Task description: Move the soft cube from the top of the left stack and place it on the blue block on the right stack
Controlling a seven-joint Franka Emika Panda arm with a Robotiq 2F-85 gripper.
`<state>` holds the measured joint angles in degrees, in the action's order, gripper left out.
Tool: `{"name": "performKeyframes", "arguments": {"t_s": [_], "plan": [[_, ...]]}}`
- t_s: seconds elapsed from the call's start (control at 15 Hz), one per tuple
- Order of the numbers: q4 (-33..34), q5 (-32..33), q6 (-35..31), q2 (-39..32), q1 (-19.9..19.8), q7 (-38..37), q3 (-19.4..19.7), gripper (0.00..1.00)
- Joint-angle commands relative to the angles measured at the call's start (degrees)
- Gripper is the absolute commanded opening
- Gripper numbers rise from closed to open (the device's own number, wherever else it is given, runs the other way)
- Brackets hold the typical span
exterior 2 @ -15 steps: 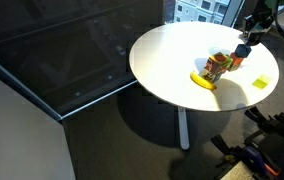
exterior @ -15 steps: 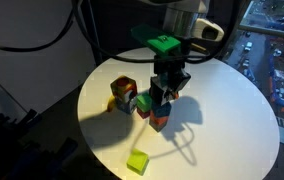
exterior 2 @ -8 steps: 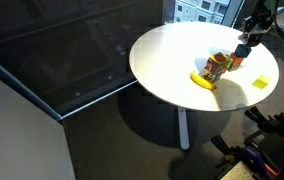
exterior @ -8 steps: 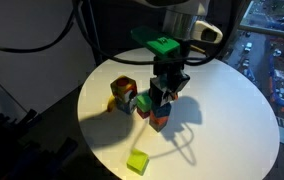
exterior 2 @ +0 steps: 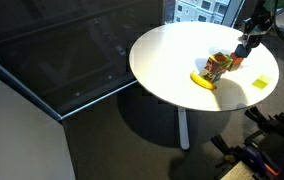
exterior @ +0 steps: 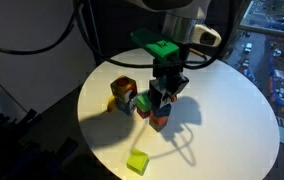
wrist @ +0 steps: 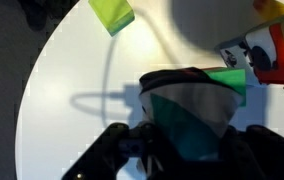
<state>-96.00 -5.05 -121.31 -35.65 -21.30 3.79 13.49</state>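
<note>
single arm over a round white table. gripper hangs straight above the right stack, fingers pointing down. in the wrist view the jaws are set partly apart and closed onto the soft cube, which fills the gap between the dark fingers; a white face and a teal-green face of it show. in an exterior view the cube is mostly hidden by the gripper and reads as a dark lump right over the right stack; cannot tell if it touches the stack top or sits just above it. the right stack is two small cubes, the blue block on top of an orange-red block, upright. the left stack sits just beside the right stack, on the side away from the window; orange, dark, green and red patches show, and its near edge looks to touch the right stack's base, though that is unclear. a lone yellow-green cube lies well apart from the right stack, toward the table's near edge, and shows at the top of the wrist view. a printed box and a banana sit at the wrist view's right edge; cannot tell which stack the box belongs to. in the farther exterior view the gripper is over the block cluster near the table's far side, too small for detail.
</note>
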Motion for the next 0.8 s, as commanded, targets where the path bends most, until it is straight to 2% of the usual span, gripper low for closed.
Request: {"name": "performKeyframes", "arguments": {"t_s": [0.0, 0.2, 0.27, 0.4, 0.73], "plan": [[1.99, -1.24, 1.97, -0.87, -1.53, 0.81, -1.08, 0.16], [2.05, -1.19, 1.99, -1.07, -1.59, 0.8, -1.05, 0.2], [2.02, -1.13, 1.84, -1.1, -1.57, 0.73, -1.01, 0.49], [2.0, -1.14, 1.86, -1.08, -1.63, 0.83, -1.03, 0.56], [1.95, -1.05, 1.78, -1.08, -1.58, 0.86, -1.02, 0.96]]}}
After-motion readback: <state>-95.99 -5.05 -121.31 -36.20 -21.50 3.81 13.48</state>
